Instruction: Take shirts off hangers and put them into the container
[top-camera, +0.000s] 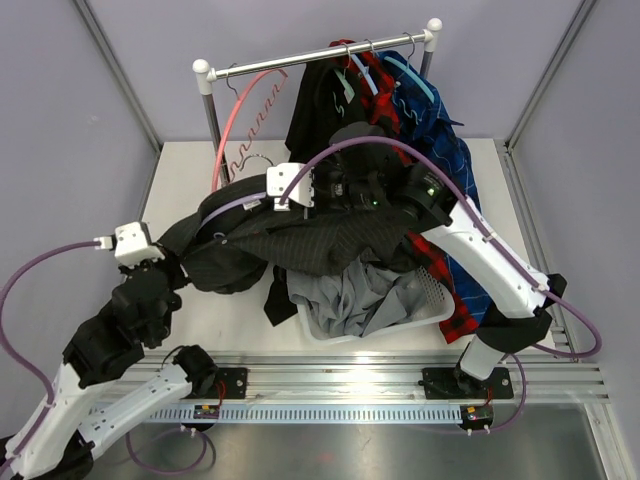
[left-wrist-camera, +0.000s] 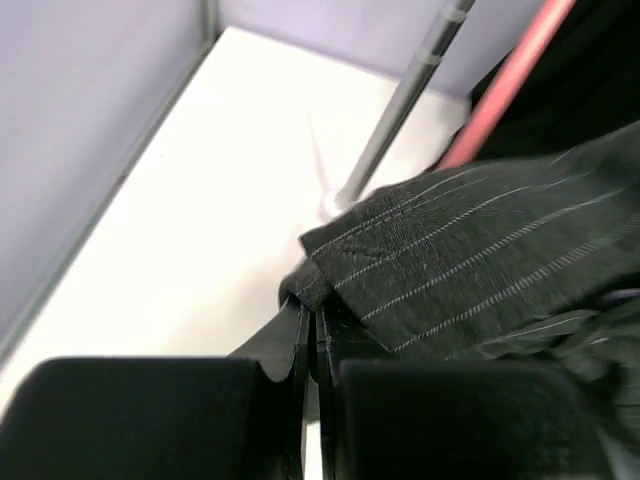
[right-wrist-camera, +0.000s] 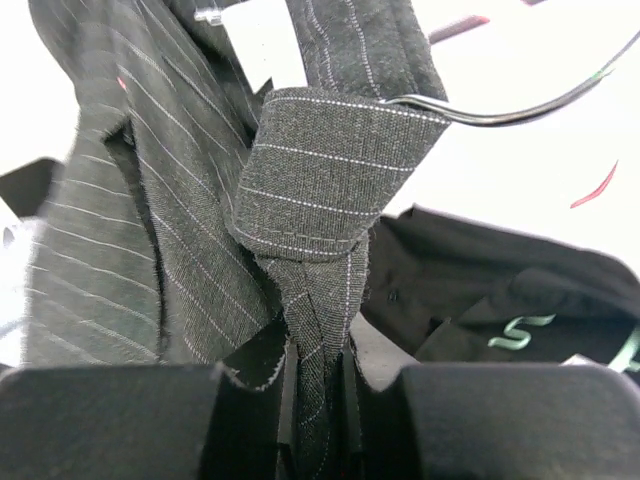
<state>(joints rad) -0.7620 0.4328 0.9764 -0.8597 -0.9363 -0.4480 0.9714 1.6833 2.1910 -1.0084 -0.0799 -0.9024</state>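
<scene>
Charcoal pinstriped shirt (top-camera: 310, 240) hangs stretched in a band above the back-left part of the white mesh basket (top-camera: 436, 296). Its long axis runs left to right: one end is well left of the basket by the left arm (top-camera: 130, 320), the other above the basket's back rim where the right arm (top-camera: 490, 265) reaches in. A grey shirt (top-camera: 350, 295) already lies in the basket. From the left wrist, the left gripper (left-wrist-camera: 312, 345) has its fingers pressed together on a thin edge of the shirt, the cloth fanning away towards the basket, a pink hanger (left-wrist-camera: 510, 85) beyond. From the right wrist, the right gripper (right-wrist-camera: 318, 385) pinches a twisted rope of the same cloth below a folded band, likely the collar end. A hanger's metal hook (right-wrist-camera: 500, 112) sits just beside it; whether it is threaded through the shirt I cannot tell. The shirt looks light, limp and not slippery. It will sag and snag, so bunched folds near collar and hem are the sound holds.
</scene>
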